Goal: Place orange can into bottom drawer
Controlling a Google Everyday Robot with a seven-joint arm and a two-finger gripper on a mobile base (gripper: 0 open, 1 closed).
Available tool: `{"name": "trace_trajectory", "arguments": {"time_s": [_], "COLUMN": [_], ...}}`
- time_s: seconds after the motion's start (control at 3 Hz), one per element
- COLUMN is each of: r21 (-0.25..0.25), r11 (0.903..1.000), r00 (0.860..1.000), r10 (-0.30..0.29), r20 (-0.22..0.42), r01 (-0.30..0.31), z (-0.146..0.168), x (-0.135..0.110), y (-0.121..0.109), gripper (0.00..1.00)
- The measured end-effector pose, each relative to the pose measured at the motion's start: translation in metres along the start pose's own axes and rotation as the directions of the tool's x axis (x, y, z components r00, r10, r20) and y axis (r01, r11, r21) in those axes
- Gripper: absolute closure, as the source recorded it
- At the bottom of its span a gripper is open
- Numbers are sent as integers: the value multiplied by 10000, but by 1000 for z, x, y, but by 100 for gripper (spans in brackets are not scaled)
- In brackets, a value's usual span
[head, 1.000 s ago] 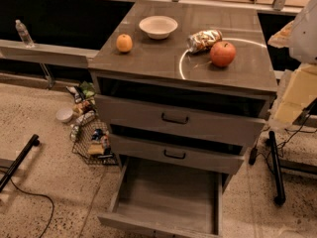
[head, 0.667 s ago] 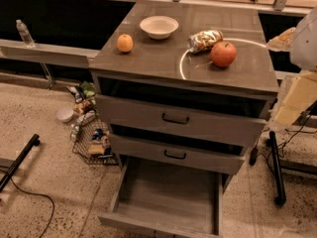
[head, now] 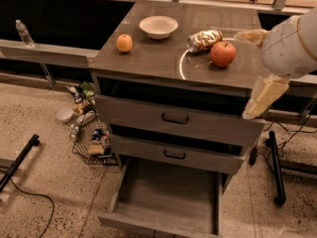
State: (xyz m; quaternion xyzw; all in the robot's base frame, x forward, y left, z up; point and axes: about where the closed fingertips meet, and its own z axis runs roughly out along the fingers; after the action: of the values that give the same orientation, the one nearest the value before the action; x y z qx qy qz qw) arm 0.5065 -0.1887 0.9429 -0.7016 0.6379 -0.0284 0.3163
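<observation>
1. Your gripper point(head: 241, 75) sits at the right frame edge, fingers spread wide. The edge cuts off its body, and the arm behind it is out of view.
2. The gripper hides the countertop's point(head: 148, 58) right end.
3. Orange can point(head: 204, 39), just left of the claw: print too small to read, and the apple point(head: 223, 53) covers its near end.
4. Bottom drawer point(head: 168, 192), below-left of the claw: the lower frame edge clips its front.
5. Wire basket point(head: 81, 150), far left and below the claw: you can't identify the contents.
</observation>
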Motion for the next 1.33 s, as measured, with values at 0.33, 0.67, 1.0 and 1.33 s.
{"name": "trace_trajectory", "arguments": {"time_s": [0.33,0.67,1.0,1.33], "r21": [789,1586,1631,2056], "r11": [9897,9765,9762,9679], "r00": [9928,9890,9895,9884], "r10": [-1200,-1404,-1374,-1317], "r20": [5,-470,-457,-762], "r01": [1196,1462,1431,1448], "z": [30,34,33,39], "x": [-35,-30,-33,-24], "y": [-19,-39,-36,-49], "gripper": [0,0,0,0]}}
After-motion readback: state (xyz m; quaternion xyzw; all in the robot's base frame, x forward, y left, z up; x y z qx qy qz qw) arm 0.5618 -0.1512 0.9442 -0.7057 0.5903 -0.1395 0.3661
